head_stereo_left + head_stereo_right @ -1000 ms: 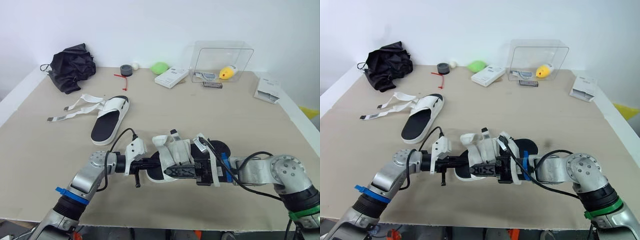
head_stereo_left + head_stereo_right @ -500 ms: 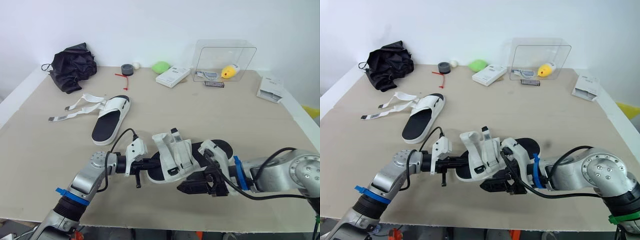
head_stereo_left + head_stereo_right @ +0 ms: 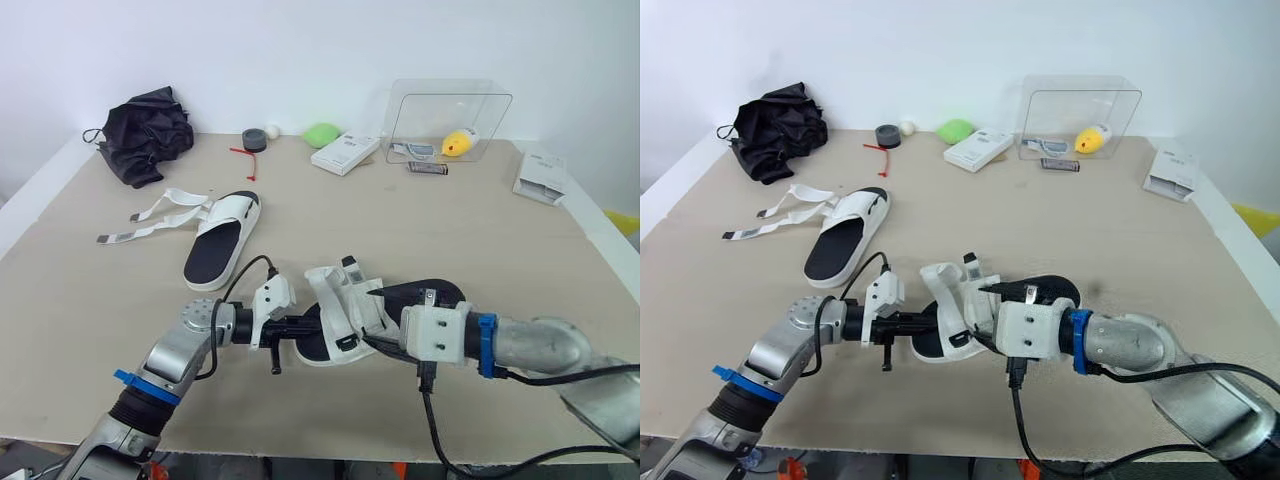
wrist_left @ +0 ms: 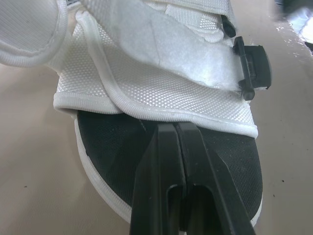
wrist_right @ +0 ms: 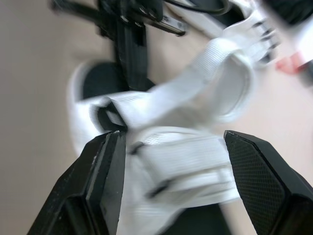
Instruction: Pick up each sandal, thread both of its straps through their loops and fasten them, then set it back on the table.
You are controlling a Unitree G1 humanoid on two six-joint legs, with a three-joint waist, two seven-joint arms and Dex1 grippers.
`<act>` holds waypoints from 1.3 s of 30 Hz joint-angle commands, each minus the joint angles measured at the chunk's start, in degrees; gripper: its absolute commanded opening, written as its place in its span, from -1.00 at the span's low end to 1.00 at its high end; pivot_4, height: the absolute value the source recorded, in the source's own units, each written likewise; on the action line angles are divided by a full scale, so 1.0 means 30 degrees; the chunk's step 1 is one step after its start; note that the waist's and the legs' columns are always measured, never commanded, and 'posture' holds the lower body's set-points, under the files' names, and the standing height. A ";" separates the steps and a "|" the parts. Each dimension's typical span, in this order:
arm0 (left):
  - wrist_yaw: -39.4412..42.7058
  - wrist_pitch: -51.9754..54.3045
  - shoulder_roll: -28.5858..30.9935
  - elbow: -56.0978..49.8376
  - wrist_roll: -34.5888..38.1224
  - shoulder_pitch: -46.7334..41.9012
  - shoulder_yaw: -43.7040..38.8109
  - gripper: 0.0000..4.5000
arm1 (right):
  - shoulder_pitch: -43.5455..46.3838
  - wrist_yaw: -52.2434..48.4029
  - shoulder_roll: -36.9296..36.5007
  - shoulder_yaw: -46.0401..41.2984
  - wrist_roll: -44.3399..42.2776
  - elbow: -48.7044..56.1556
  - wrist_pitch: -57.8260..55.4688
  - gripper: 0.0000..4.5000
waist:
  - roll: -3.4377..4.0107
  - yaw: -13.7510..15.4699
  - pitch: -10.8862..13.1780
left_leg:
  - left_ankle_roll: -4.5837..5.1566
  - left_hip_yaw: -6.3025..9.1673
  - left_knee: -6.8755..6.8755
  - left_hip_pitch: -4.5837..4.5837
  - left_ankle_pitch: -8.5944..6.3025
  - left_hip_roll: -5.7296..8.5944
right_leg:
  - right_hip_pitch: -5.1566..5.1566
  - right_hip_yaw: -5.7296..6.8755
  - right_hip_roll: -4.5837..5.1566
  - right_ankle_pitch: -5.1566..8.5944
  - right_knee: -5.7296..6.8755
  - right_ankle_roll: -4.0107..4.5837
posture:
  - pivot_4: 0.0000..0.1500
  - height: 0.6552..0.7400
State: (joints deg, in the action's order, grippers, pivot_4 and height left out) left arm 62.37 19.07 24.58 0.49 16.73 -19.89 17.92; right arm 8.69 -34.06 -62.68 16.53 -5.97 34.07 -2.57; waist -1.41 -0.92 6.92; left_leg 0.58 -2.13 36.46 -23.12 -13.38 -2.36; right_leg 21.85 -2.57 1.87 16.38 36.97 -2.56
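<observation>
Beige table [image 3: 500,230] against a white wall [image 3: 300,50], seen from the head. The near sandal [image 3: 338,305], white with a black footbed, lies at lower centre of the frame between the two arms, its straps [image 3: 345,290] folded over the upper. The left gripper [image 4: 175,128] reaches it from the lower left, the right gripper [image 5: 171,139] from the lower right. The second sandal [image 3: 220,238] lies at centre left, well apart, with its loose straps [image 3: 150,215] spread flat toward the left edge. At the back of the table are a black cloth bundle [image 3: 145,135], upper left, and a clear box [image 3: 450,120], upper right.

The left wrist view gives the detail of the left jaws: pressed together with no gap, tips on the black footbed just at the piped edge of the front strap. Whether they pinch anything cannot be told. A black buckle [image 4: 252,66] sits at that strap's end.

The right wrist view shows the right jaws spread wide, one finger [image 5: 98,186] on each side of the white straps, and the left gripper's black fingers beyond the sandal.
</observation>
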 commanded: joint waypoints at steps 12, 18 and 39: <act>0.0084 0.0826 0.0491 0.1606 -0.1243 0.0974 0.1233 -1.00 | -0.1528 -0.0292 0.1044 -0.0867 0.6107 -0.4055 1.4274 0.55 | 0.0002 -0.0016 0.0005 | -0.0003 -0.0034 -0.0003 0.0091 0.0000 0.0010 | -0.0072 -0.0049 -0.0002 -0.0075 0.0014 0.0114 | 1.00 1.00; 0.0051 0.0687 0.0414 0.1740 -0.1282 0.0899 0.1372 -1.00 | -0.0226 -0.0729 0.2214 -0.1092 0.6339 -0.4208 1.3852 0.55 | -0.0038 -0.0030 0.0033 | -0.0010 -0.0049 -0.0008 0.0239 -0.0004 -0.0019 | -0.0207 -0.0064 -0.0010 -0.0046 0.0017 0.0210 | 1.00 1.00; -0.0159 0.0783 0.0500 0.1484 -0.1216 0.1082 0.1264 -1.00 | 0.1240 -0.2065 0.3884 -0.0280 0.8352 -0.6387 1.5795 0.55 | -0.0038 -0.0034 0.0032 | -0.0014 -0.0064 -0.0009 0.0246 -0.0007 -0.0021 | -0.0206 -0.0077 -0.0018 -0.0083 0.0028 0.0163 | 1.00 1.00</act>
State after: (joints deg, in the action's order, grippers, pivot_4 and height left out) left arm 61.82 18.60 24.76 1.12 16.62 -19.80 17.99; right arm 11.58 -40.71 -51.18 15.85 19.00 14.77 43.69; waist -1.52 -1.02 7.02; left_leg 0.54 -2.33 36.44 -22.37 -13.40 -2.42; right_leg 21.23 -2.81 1.81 16.13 37.07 -2.07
